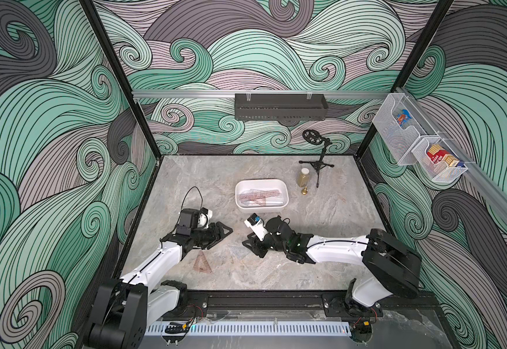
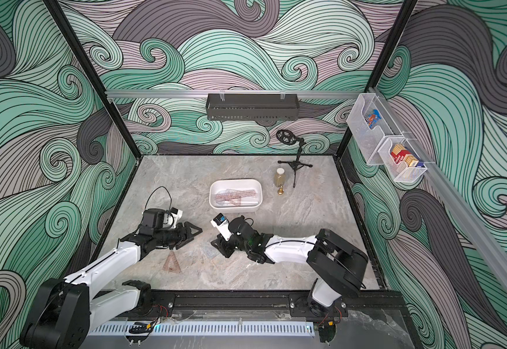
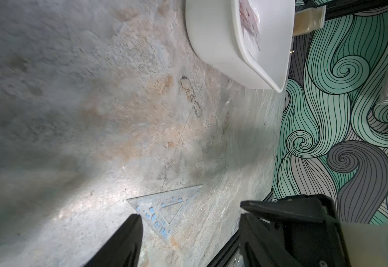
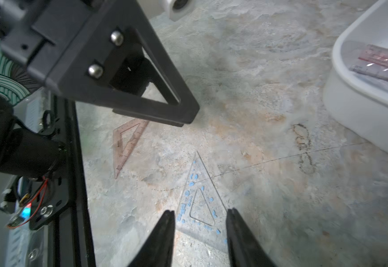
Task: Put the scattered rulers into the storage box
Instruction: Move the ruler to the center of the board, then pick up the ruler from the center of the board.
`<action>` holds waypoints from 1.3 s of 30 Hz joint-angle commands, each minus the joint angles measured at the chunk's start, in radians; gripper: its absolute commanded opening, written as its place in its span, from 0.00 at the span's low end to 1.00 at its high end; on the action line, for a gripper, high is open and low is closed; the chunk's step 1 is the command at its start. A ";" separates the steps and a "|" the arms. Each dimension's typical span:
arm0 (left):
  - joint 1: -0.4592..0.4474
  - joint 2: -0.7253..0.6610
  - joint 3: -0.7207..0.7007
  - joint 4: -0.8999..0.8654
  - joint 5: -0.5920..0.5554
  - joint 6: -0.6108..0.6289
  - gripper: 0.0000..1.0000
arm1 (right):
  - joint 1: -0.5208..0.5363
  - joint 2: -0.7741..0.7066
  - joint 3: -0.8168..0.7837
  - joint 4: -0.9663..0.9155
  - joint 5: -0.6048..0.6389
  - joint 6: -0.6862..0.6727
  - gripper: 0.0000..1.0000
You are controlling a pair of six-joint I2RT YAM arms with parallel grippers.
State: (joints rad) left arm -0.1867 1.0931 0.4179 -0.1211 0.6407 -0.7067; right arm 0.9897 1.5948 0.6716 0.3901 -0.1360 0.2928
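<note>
The white storage box stands mid-table with several rulers lying in it. Two set squares lie flat on the table in front of it: a reddish one and a bluish clear one. My right gripper is low over the bluish set square, its jaws apart over the square's wide end, which lies flat on the table. My left gripper hovers open and empty to the left, near the bluish square. The reddish square lies nearer the front edge than the left gripper.
A gold-filled bottle, a small brass piece and a black tripod stand sit right of the box. A black tray and wire baskets hang on the walls. A black rail borders the front edge.
</note>
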 commanded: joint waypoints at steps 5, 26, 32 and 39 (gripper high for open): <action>-0.009 0.049 0.043 0.045 -0.059 0.015 0.70 | 0.002 0.126 -0.029 0.166 -0.124 0.057 0.12; -0.011 0.179 0.064 0.109 -0.086 0.016 0.76 | 0.000 0.233 -0.073 0.270 -0.162 0.083 0.00; -0.012 0.189 0.050 0.123 -0.078 0.017 0.77 | -0.001 0.252 -0.076 0.268 -0.160 0.085 0.00; -0.014 0.209 0.032 0.157 -0.049 0.010 0.78 | -0.006 0.270 -0.078 0.266 -0.162 0.088 0.00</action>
State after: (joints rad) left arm -0.1925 1.2888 0.4541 0.0040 0.5667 -0.7059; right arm 0.9909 1.8442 0.6071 0.6632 -0.2905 0.3779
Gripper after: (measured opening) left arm 0.776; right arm 0.050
